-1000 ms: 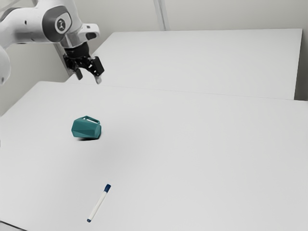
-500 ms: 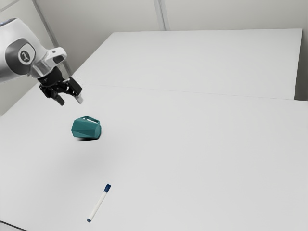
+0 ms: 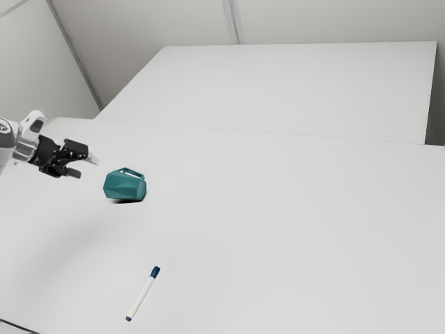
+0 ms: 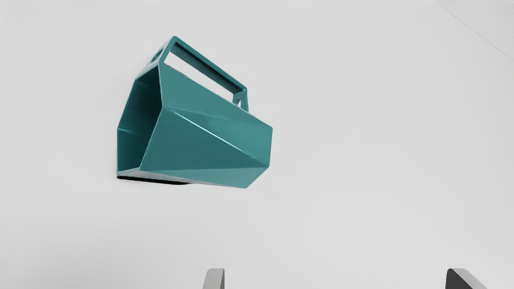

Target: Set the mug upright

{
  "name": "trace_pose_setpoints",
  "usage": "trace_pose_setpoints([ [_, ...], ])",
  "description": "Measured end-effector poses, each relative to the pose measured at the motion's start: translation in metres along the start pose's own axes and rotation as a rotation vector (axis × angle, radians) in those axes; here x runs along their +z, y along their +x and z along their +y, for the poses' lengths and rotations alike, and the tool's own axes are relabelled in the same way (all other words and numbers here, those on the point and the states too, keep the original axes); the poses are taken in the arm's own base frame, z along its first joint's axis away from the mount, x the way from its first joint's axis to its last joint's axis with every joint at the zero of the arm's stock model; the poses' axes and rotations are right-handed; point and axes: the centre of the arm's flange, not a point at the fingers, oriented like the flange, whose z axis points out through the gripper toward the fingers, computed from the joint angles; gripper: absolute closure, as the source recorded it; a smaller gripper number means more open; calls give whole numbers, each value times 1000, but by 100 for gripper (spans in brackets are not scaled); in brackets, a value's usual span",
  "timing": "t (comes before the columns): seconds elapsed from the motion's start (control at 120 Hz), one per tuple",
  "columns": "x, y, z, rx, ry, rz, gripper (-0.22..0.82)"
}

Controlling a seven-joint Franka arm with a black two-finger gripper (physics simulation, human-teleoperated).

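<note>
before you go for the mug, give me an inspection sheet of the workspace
Surface: white table, crossed by a thin seam; no spill seen.
Job's things: teal mug lying on its side, not upright; its open mouth shows.
Clutter: white marker with a blue cap, lying apart from the mug.
Gripper: my gripper is open, holding nothing.
Cables: a thin dark line at the exterior view's lower left corner, possibly a cable; cannot tell.
Surroundings: pale walls.
</note>
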Motion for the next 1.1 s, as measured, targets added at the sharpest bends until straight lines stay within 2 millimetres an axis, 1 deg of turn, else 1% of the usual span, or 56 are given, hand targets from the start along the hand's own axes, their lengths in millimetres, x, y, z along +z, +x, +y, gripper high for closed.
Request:
trace_pose_setpoints([
  [0.058,1,-3,-18,5,-4,18,0],
  [0.108,5,-5,-30,15,-12,32,0],
  [0.192,17,-9,-48,29,-28,51,0],
  [0.283,32,-13,-63,58,-41,66,0],
  [0.358,41,-15,-71,91,-53,87,0],
  [0.442,50,-13,-76,139,-61,111,0],
  [0.575,72,2,-84,229,-64,121,0],
  [0.758,91,1,-92,321,-84,127,0],
  [0.85,102,5,-96,367,-86,121,0],
  [0.992,114,9,-95,437,-94,117,0],
  [1.1,125,9,-89,486,-109,107,0],
])
